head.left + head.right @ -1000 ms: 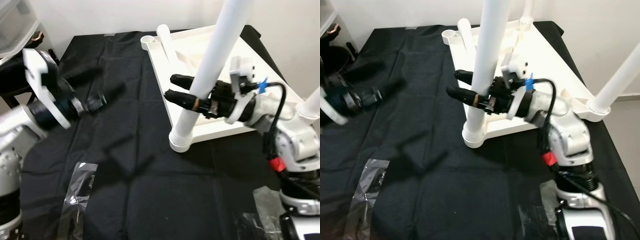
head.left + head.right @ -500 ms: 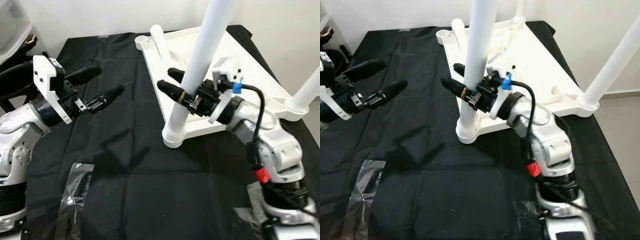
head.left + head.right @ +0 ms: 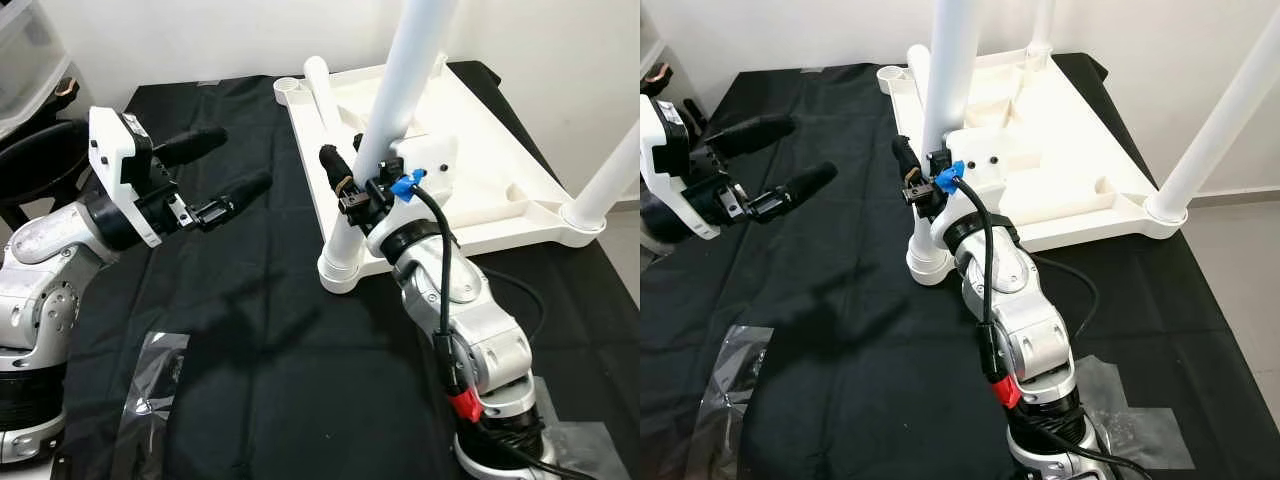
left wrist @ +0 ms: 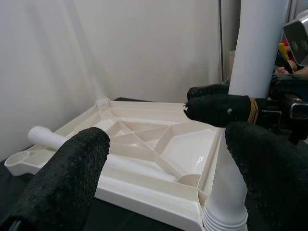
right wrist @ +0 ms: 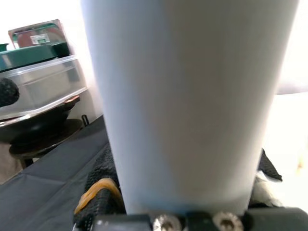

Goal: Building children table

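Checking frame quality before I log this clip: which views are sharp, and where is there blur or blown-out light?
Left and right eye views: sharp, evenly lit, soft shadows on the black cloth. Left wrist view: the left gripper fingers loom soft in the foreground, the white tabletop behind is clear. Right wrist view: the table leg is too close and blurred, with washed-out brightness at the right edge.

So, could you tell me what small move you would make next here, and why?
Probably bring the left gripper across to the upright leg. Its fingers are open and aimed at that leg, which the right gripper already clasps just above its corner socket on the upturned tabletop, so a second hold could steady it.
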Robot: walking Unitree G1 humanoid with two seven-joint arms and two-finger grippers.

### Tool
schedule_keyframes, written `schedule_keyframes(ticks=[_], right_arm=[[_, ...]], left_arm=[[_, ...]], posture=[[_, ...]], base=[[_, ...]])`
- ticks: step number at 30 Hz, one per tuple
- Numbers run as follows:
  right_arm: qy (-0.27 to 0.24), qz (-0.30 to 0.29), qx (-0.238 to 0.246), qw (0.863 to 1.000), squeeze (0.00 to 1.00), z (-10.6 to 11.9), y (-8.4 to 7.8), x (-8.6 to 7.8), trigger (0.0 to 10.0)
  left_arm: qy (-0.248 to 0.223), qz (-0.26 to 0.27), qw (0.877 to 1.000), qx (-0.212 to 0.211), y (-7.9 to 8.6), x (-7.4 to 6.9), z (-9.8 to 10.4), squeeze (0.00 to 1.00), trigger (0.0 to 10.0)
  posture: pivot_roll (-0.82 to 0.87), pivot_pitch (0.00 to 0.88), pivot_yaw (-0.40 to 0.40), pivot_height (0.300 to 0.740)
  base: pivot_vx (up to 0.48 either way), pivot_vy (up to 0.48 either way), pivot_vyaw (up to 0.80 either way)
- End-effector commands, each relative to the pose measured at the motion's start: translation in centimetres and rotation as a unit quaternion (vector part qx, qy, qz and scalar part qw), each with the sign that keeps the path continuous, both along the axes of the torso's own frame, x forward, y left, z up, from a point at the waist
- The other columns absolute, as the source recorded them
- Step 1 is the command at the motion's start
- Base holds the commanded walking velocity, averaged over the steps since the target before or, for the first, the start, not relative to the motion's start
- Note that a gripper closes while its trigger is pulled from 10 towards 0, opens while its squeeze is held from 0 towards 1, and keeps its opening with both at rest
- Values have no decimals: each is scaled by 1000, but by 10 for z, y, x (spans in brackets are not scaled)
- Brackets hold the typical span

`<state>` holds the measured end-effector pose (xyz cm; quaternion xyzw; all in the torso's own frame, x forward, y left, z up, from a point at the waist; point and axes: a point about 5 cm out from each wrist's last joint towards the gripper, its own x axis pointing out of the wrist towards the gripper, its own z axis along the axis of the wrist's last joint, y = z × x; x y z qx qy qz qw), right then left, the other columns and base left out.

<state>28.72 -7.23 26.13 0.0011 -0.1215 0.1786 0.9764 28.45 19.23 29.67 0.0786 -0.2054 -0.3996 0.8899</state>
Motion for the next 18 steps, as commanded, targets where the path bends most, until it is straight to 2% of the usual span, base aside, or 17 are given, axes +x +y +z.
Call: schedule_keyframes(ticks=[1, 2, 3, 4, 5, 9, 10, 11, 13, 14, 18], right_arm=[[150, -18, -49, 987, 0, -59, 0, 8, 0], [153, -26, -49, 987, 0, -59, 1, 8, 314], [153, -32, -49, 986, 0, -57, 0, 9, 1216], [153, -32, -49, 986, 0, -57, 0, 9, 1216], [152, -46, -48, 986, 0, -55, -1, 11, 2039], [152, -50, -47, 986, 0, -55, -1, 11, 2039], [151, -53, -48, 986, 0, -54, -1, 12, 3804], [150, -52, -50, 986, 0, -52, -2, 14, 9569], [150, -52, -50, 986, 0, -52, -2, 14, 9569], [149, -52, -53, 986, 0, -50, -3, 15, 10000], [137, -33, -58, 988, 0, -44, -2, 18, 10000]], left_arm=[[-5, -8, 1000, 3, -3, 0, 0, 0, 10000], [-6, -9, 1000, 2, -4, -1, 0, 0, 10000], [-6, -9, 1000, 1, -5, -1, -1, 0, 10000], [-6, -9, 1000, 1, -5, -1, -1, 0, 10000], [-5, -9, 1000, -2, -7, -2, -2, 0, 10000], [-5, -9, 1000, -2, -7, -2, -3, 0, 10000], [-4, -8, 1000, -3, -8, -2, -3, 0, 10000], [-4, -8, 1000, -4, -8, -2, -3, 0, 10000], [-4, -8, 1000, -4, -8, -2, -3, 0, 10000], [-4, -7, 1000, -5, -8, -3, -4, 0, 10000], [-5, -7, 1000, -9, -10, -3, -4, 0, 10000]], posture=[[18, 201, 36, 740], [18, 201, 36, 740], [17, 202, 35, 740], [17, 202, 35, 740], [16, 203, 35, 740], [16, 203, 35, 740], [15, 203, 33, 740], [15, 204, 32, 740], [15, 204, 32, 740], [13, 204, 30, 740], [8, 205, 26, 740]], base=[[0, 0, 0], [0, 0, 0], [0, 0, 0], [0, 0, 0], [0, 0, 0], [0, 0, 0], [0, 0, 0], [0, 0, 0], [0, 0, 0], [0, 0, 0], [0, 0, 0]])
